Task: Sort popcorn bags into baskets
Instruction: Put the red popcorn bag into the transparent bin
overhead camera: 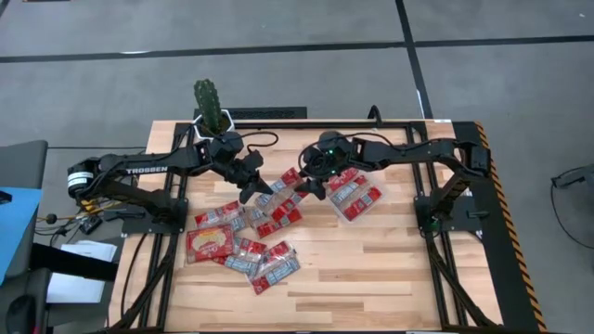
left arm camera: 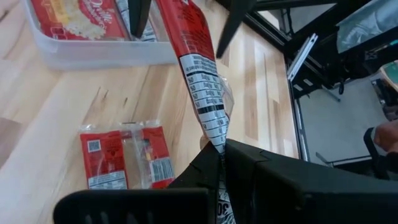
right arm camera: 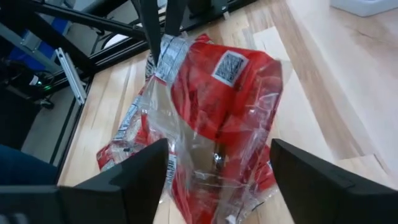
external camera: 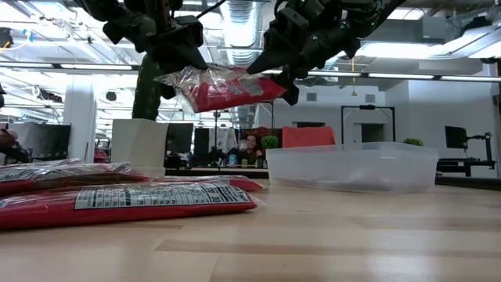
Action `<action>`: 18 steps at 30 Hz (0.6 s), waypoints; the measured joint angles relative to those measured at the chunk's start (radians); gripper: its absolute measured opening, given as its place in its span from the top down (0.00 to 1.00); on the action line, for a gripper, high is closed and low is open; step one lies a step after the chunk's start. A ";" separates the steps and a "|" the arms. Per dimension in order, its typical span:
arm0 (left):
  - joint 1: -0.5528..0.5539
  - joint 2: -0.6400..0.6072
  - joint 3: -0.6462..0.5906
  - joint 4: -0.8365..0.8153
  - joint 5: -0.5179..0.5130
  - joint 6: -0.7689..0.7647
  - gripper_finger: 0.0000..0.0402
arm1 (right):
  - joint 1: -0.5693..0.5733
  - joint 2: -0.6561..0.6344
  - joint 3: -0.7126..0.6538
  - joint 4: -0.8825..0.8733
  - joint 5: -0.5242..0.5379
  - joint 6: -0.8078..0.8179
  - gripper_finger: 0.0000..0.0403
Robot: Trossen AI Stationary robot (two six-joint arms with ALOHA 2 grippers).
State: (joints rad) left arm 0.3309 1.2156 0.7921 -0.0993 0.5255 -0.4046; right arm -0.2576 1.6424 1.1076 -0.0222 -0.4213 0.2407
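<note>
One red popcorn bag (external camera: 227, 88) hangs in the air between my two grippers, above the table's middle. My left gripper (left arm camera: 221, 158) is shut on its end nearer the table's left. My right gripper (right arm camera: 217, 180) is open, and its two fingers stand on either side of the bag's other end (left arm camera: 186, 25). The basket, a clear tray (overhead camera: 376, 206), rests flat on the table right of centre with packets lying in it. Several more bags (overhead camera: 243, 239) lie flat on the wood on the near left. My left gripper pinches the bag's narrow end seal (left arm camera: 217, 144) between its two fingers, coming from the table's left and slanting a little down. The bag runs on from the fingers along their line toward my right gripper, lifted clear of the table and roughly level. Whether my right gripper's fingers (right arm camera: 149, 174) touch the bag's clear wrapper cannot be told.
A white pot with a cactus (overhead camera: 212, 104) stands at the far edge behind my left arm. Loose packets (external camera: 117, 200) lie in the low view's foreground on the left. Black frame rails (overhead camera: 436, 269) run along both sides of the table. Bare wood (overhead camera: 371, 278) lies near the front right.
</note>
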 joint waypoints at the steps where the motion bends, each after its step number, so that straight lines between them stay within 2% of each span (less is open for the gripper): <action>1: 0.000 0.000 0.000 0.000 0.000 0.000 1.00 | -0.002 0.000 0.000 0.001 0.000 -0.003 0.28; 5: 0.000 0.000 0.000 0.001 -0.002 0.000 1.00 | -0.014 0.000 0.000 0.000 -0.024 -0.009 0.45; 14: 0.000 0.000 0.000 0.005 -0.014 0.000 1.00 | -0.016 0.000 0.000 0.000 -0.079 -0.043 0.95; 18: 0.000 0.000 0.000 0.008 -0.046 -0.002 1.00 | -0.019 0.000 0.000 -0.002 -0.068 -0.028 0.97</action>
State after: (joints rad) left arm 0.3309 1.2156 0.7921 -0.0912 0.4794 -0.4062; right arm -0.2768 1.6424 1.1076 -0.0241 -0.4897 0.2127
